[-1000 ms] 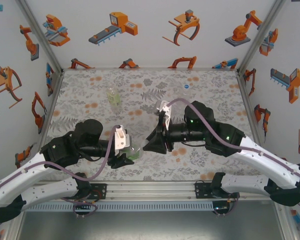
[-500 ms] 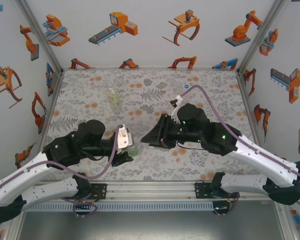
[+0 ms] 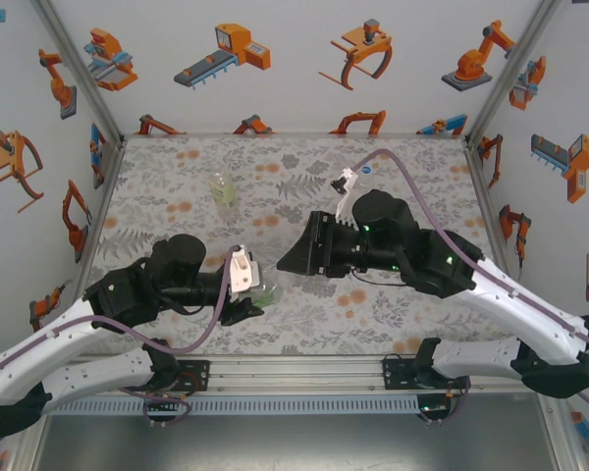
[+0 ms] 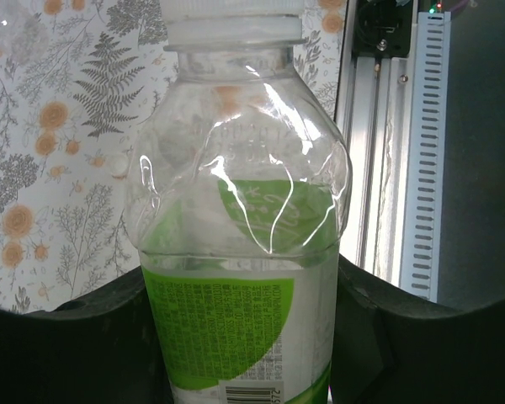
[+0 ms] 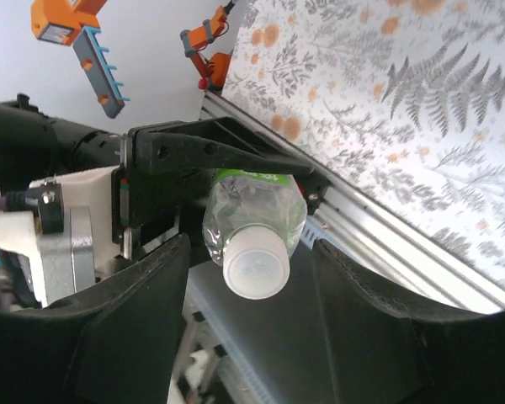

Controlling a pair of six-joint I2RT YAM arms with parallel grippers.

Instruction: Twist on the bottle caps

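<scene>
The right gripper (image 5: 248, 246) has let go. A second ago it was pressed up to the cap (image 5: 254, 268) at the lower centre of the top view. Now it has drawn back up and to the right (image 3: 287, 263). In its wrist view its fingers stand apart on either side of the white cap, with a gap on each side and nothing held.

The left gripper (image 4: 240, 337) has not shifted. Its fingers stay clamped on the labelled lower half of the bottle (image 4: 240, 219), which tips toward the right arm just below the centre of the top view (image 3: 263, 296).

The cap sits square on the neck in both wrist views (image 4: 234, 7), so this bottle looks capped. Whether the thread is fully tight I cannot tell from here. The release reads as either a re-grip for another turn or the end of work on this one.

A yellowish bottle (image 3: 223, 188) stands upright in the upper left of the table (image 3: 177, 167). A small blue cap (image 3: 366, 169) shows at the upper right. Both are well apart from the grippers and, by my reading, still to be done.
</scene>
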